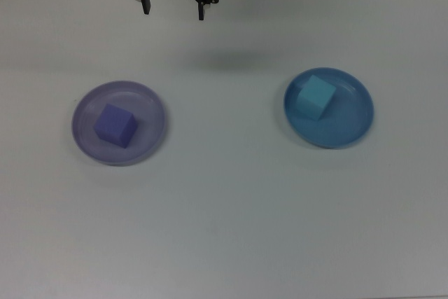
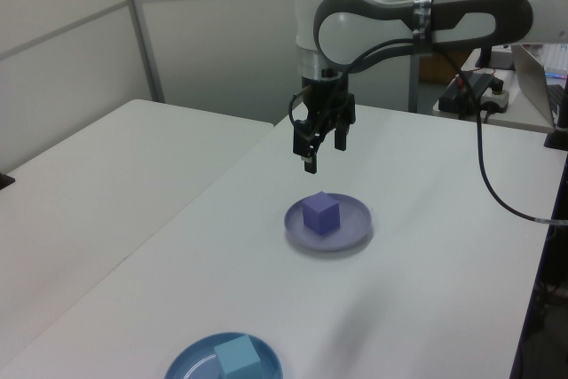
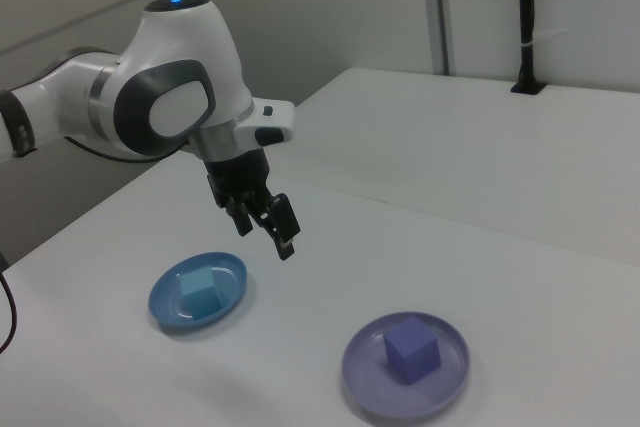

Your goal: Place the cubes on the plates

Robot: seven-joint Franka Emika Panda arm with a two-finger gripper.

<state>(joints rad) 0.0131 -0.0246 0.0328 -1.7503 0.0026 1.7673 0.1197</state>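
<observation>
**Both cubes sit on their plates**

The violet cube (image 1: pixel 115 124) rests on the lavender plate (image 1: pixel 150 106), and the turquoise cube (image 1: pixel 315 96) on the blue plate (image 1: pixel 353 120). The hand (image 1: pixel 173 9) hangs open and empty above the white worktop (image 1: pixel 224 229), apart from both plates. The task looks finished; I judge only a retreat is needed. Grey wall panels stand behind the worktop.

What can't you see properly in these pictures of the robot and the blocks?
- Top view: the pincer shows, but the arm above it is cut off by the top edge.
- Left view: the blue plate is cut by the bottom edge.
- Every view: the undersides of the violet cube and turquoise cube, hidden against their plates.
</observation>
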